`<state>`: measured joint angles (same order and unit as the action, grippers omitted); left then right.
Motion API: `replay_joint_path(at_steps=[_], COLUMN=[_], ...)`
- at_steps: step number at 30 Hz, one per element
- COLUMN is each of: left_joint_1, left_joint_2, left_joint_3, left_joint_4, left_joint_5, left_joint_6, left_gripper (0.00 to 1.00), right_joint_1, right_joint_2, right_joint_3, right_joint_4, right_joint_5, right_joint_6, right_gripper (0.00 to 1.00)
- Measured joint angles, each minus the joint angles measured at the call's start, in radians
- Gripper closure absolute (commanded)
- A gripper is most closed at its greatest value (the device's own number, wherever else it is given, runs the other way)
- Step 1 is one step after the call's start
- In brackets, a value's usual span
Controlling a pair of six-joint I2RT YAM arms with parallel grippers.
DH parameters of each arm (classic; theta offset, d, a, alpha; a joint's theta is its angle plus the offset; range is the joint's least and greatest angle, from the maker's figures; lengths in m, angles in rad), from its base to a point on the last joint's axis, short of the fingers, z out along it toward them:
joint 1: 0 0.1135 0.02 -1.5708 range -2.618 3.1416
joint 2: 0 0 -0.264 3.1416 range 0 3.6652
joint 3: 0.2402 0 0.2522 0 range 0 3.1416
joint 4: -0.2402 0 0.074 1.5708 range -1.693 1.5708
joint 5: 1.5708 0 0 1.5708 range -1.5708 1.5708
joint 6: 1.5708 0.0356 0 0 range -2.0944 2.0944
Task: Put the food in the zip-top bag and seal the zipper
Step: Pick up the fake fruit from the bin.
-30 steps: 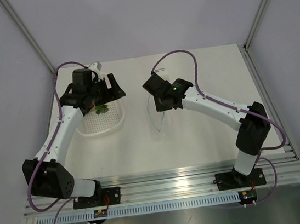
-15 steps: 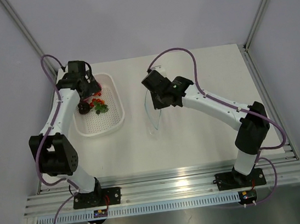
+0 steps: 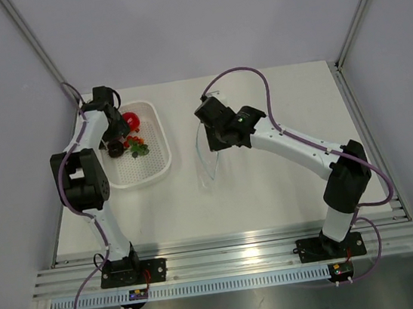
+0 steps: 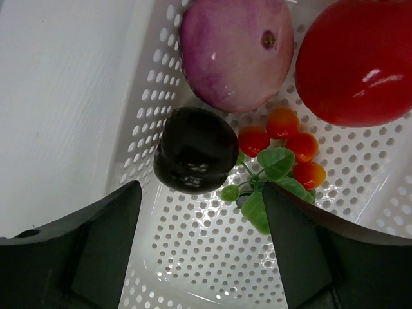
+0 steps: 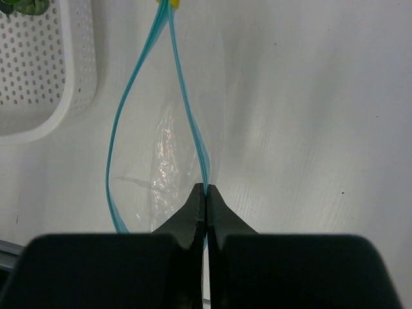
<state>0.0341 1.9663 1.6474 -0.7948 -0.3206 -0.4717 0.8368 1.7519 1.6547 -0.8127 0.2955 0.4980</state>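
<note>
All food (image 4: 235, 51) just ahead of left gripper (image 4: 201, 215)

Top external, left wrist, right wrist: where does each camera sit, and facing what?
Top external: above, behind the bases, facing down on the table; both arms show.
Left wrist: above the basket, facing the food; open left tool shows.
Right wrist: facing the bag; right tool shut on its zipper.
Shared: basket, in all views.

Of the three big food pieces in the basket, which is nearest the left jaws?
The almost black piece, lowest in the wrist view; the pink piece and red piece lie beyond it.
</note>
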Motion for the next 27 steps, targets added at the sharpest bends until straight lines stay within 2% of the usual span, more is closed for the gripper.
replay_joint_path(at_steps=[8,14,22,27], left_joint_1=[0.019,0.03,0.032,0.032], left_joint_2=[0.032,0.048,0.087,0.094], left_joint_3=[0.0,0.0,-0.013,-0.014], left_joint_4=[0.014,0.045,0.07,0.088], left_joint_5=[0.019,0.032,0.064,0.08], left_joint_6=[0.002,0.018,0.032,0.039], left_gripper=[0.2,0.24,0.23,0.27], right_joint_1=[0.0,0.0,0.0,0.0], right_joint_2=[0.0,0.0,-0.001,-0.003], right_joint_3=[-0.029,-0.051,-0.07,-0.071], right_joint_4=[0.008,0.016,0.023,0.024], right_joint_5=[-0.002,-0.009,-0.024,-0.026], right_joint_6=[0.003,0.006,0.014,0.018], right_gripper=[1.0,1.0,1.0,1.0])
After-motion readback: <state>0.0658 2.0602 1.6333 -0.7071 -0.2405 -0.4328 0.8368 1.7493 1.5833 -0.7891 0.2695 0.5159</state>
